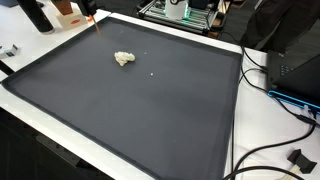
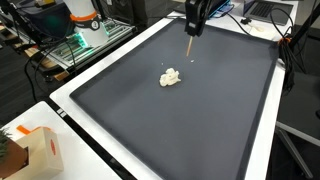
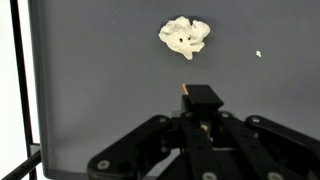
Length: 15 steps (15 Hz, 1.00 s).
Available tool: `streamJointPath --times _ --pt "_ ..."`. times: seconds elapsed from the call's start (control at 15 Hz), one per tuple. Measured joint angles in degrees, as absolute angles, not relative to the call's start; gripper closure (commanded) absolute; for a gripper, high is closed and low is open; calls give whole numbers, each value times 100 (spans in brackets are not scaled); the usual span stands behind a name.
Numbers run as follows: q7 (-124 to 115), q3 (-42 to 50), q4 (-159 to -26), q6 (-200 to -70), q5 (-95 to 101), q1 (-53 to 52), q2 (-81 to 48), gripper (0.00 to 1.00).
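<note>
A crumpled white lump (image 1: 124,59) (image 2: 171,77) (image 3: 185,37) lies on a large dark mat (image 1: 150,110) (image 2: 190,120). A tiny white crumb (image 3: 259,54) (image 1: 152,72) sits just beside it. My gripper (image 3: 200,102) (image 2: 193,22) (image 1: 88,10) hangs over the mat's far edge, a short way from the lump. Its fingers are shut on a thin orange stick (image 2: 190,46) (image 1: 94,24) that points down at the mat. In the wrist view only a thin orange sliver of the stick shows at the edge of the dark fingertips. Nothing touches the lump.
The mat has a raised rim on a white table (image 1: 240,120). Electronics racks (image 1: 185,12) (image 2: 85,40) stand behind it. Cables (image 1: 285,95) run along one side. A cardboard box (image 2: 40,150) sits at a table corner.
</note>
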<state>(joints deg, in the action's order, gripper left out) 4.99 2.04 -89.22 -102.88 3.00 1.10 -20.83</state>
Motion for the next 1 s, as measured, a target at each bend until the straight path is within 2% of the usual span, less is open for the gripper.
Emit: streamJointPath --times 0.33,0.4,1.0 --pt "499 203 -8920 -10288 300 109 -2088 87" --pt "499 203 -8920 -10288 301 109 -2088 97" --pt "1212 73 -9256 -10394 -36 181 -2375 97"
